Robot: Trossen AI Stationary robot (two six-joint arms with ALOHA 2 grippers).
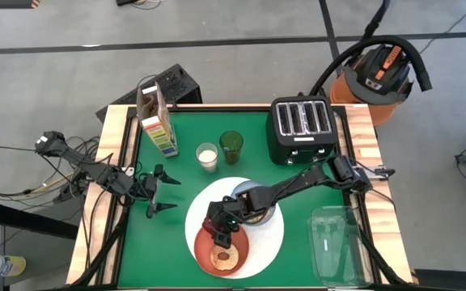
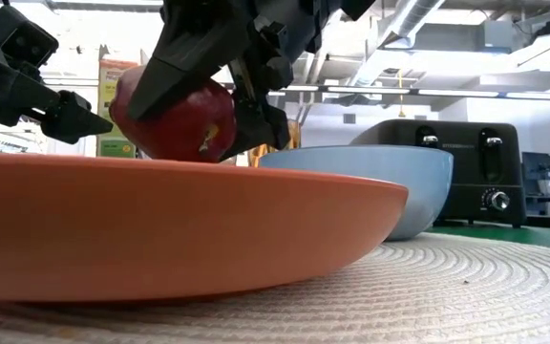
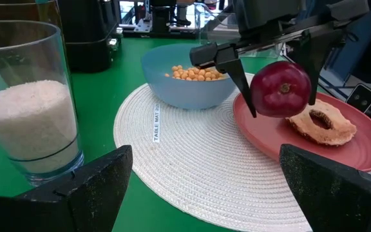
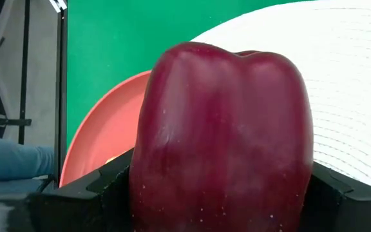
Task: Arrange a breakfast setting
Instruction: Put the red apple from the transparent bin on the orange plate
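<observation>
One red apple (image 3: 281, 89), clamped in the right pincer (image 3: 272, 84) just above the orange-red plate (image 3: 366, 151), beside the bagel (image 3: 323, 126). Lower gently onto bare plate, clear of the light-blue bowl (image 3: 185, 84). Left pincer (image 1: 158, 192) idle, fingers spread, over the counter (image 1: 168, 250).

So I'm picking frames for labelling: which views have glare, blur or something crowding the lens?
Low view: the orange-red plate fills the foreground, soft; bright backlight behind the black four-slot toaster. Right wrist view: the dark red apple in the right gripper crowds the frame. Left wrist view: sharp, own left gripper blurred. High view: evenly lit.
</observation>
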